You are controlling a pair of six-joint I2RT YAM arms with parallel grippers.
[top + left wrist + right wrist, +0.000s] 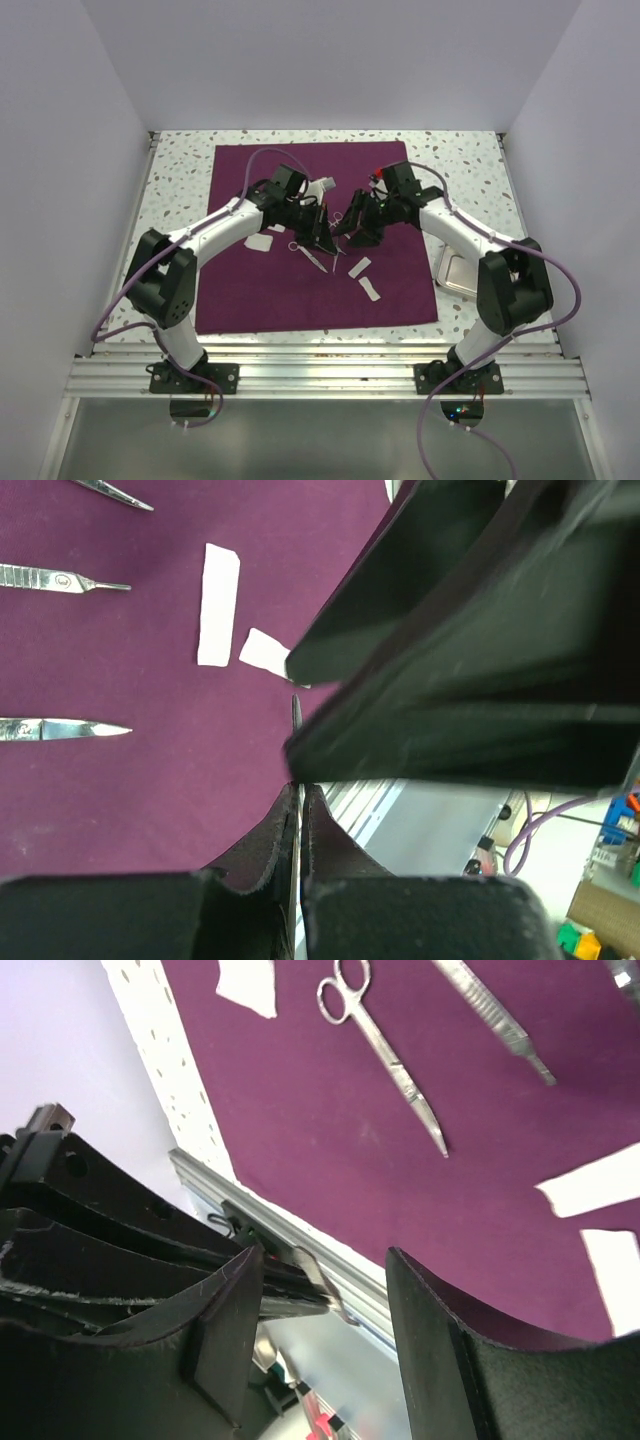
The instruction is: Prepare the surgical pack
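Note:
The plum-purple cloth point(250, 290) lies spread on the speckled table. My left gripper point(326, 238) is shut on a thin silvery instrument point(296, 730) and holds it above the cloth's middle; its jaws point(298, 790) are pressed flat on the blade. My right gripper point(343, 222) is open right beside it, tip to tip. In the right wrist view the open fingers point(322, 1256) flank the instrument's end point(325, 1282), not touching it. Scissors point(306, 253) and white gauze pads point(258, 243) point(360, 267) lie on the cloth. The steel tray point(460, 272) sits off the cloth's right edge.
More instruments lie on the cloth: scissors point(385, 1050) and a flat handle point(495, 1020) in the right wrist view, and three pointed tools point(60, 578) in the left wrist view. Gauze strips point(218, 605) lie close by. White walls enclose the table.

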